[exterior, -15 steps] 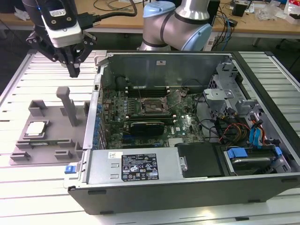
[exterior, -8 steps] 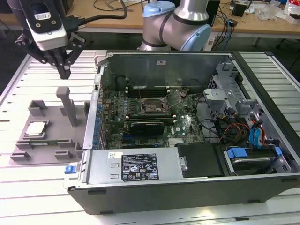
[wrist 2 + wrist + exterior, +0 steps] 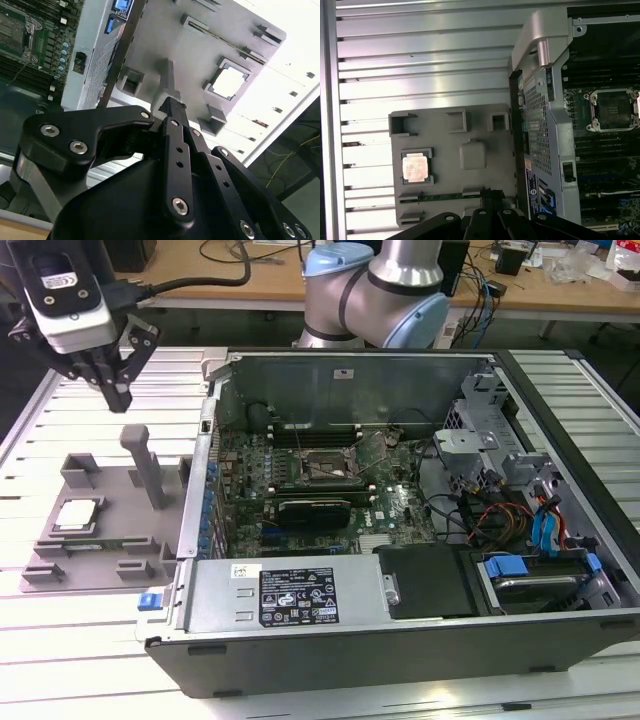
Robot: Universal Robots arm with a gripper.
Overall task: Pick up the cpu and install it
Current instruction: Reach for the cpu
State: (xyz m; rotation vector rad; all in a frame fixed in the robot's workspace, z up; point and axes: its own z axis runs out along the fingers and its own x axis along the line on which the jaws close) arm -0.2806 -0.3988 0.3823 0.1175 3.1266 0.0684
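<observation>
The pick-up step is judged to be in hand, and at its approach stage: nothing has been lifted yet. The cpu is seen lying flat in its square recess on the grey tray, towards the exterior view's left of that tray and on its near half, with its pale metal top upward. The tray is placed on the slatted table just beside the open computer case, at the exterior view's left of it.

The gripper is held above the far part of the tray, close to the line of the upright post, and well apart from the cpu. Its fingers are pressed together and nothing is pinched between them; in the second wrist view the closed tips are seen pointing down at the tray, with the cpu off to one side.

The black socket frame on the motherboard is seen standing bare, so installation is not yet done.

For a grasp, it is judged that the fingers must be spread, brought squarely over the chip, and lowered so that its thin rim is taken from two opposite sides without the recess walls being struck
</observation>
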